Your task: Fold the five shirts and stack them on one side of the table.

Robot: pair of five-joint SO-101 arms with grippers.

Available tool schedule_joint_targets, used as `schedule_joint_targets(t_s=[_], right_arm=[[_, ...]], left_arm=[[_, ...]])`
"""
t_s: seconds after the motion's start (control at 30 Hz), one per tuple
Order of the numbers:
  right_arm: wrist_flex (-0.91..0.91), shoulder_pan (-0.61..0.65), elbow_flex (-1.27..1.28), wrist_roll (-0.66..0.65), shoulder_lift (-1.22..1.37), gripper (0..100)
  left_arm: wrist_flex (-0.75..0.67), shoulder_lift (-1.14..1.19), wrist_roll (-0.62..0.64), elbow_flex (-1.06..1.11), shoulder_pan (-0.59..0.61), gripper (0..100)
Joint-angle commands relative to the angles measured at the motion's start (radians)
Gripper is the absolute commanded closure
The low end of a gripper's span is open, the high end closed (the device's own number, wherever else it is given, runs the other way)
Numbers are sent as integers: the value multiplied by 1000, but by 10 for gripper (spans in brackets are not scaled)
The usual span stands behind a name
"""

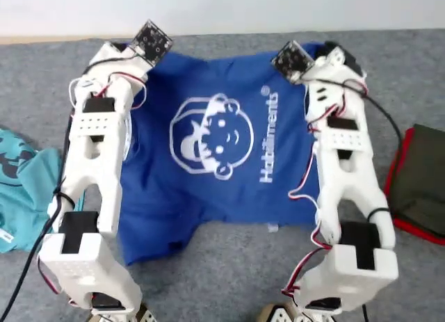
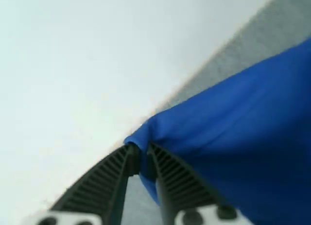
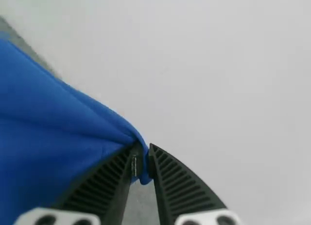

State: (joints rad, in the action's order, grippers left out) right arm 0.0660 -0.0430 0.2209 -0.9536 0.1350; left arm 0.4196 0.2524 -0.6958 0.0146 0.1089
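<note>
A blue shirt (image 1: 215, 155) with a white cartoon print lies spread face up between the two white arms on the grey table. My left gripper (image 2: 141, 154) is shut on a pinched far corner of the blue shirt (image 2: 243, 132), lifted off the surface. My right gripper (image 3: 141, 159) is shut on the other far corner of the blue shirt (image 3: 53, 132). In the high view the left gripper (image 1: 139, 54) and right gripper (image 1: 306, 58) hold the shirt's far edge near the table's back.
A teal shirt (image 1: 24, 186) lies crumpled at the left edge. A folded dark shirt on a red one (image 1: 421, 183) sits at the right edge. A pale wall (image 1: 222, 9) runs behind the grey table (image 1: 229, 273).
</note>
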Motion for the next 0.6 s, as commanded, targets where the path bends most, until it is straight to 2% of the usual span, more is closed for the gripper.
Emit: schedule_joint_targets(t_s=[0.0, 0.4, 0.57], right_arm=[[-131, 2, -126, -6, -22, 988], [-674, 7, -129, -6, -150, 988], [-929, 7, -129, -6, -232, 988]], left_arm=[[101, -28, -8, -58, -2, 996], [582, -78, -14, -61, 0, 996], [822, -132, -166, -59, 5, 996]])
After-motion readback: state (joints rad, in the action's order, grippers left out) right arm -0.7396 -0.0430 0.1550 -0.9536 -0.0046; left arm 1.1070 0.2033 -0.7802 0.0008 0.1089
